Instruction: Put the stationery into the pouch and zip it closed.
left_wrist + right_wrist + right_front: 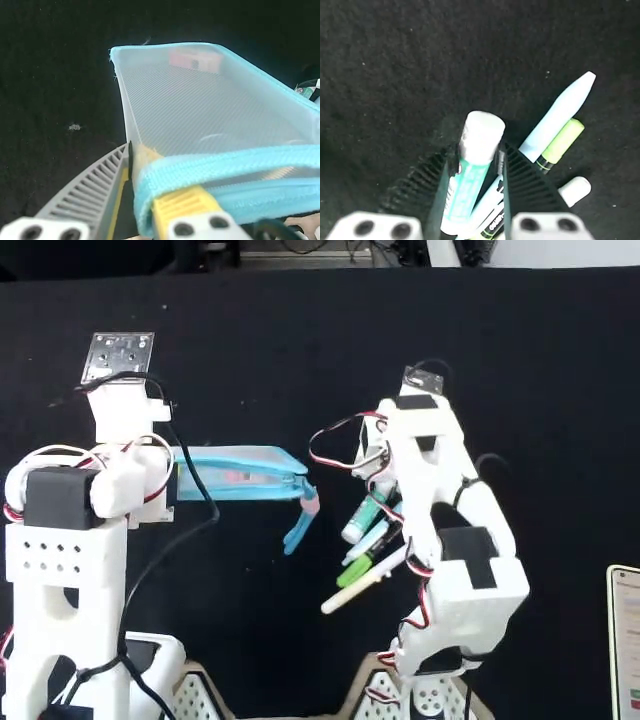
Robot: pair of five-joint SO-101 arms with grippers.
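the coming move turns on one thing: the pouch (240,472) lies to the left of my right hand (476,160), near but apart. its long axis runs sideways across the bench (520,360). the end with the hanging zip pull (300,523) is the end nearest to this hand.

the right hand is closed narrow on a glue stick (480,132). the stick comes out past the fingers with its white cap first, and it lies about flat. i judge that its axis must turn to follow the pouch's long edge before it can go in.

the left hand (142,197) is clamped on the far end of the pouch, at the blue zipper tape, and holds it up on its edge. i cannot tell how wide the mouth stands.

three other pieces lie on the bench just beside the right hand: a blue pen (560,115), a green marker (562,142) and a white pen (575,187). they lie close together and nearly parallel. the right arm is clearly the nearer one for all of them.

for writing: the glue stick has a green label with print, and i do not read it off. a pink label (195,60) shows through the mesh of the pouch, too small to read. a phone (625,640) at the bench's edge has print that is also too small.
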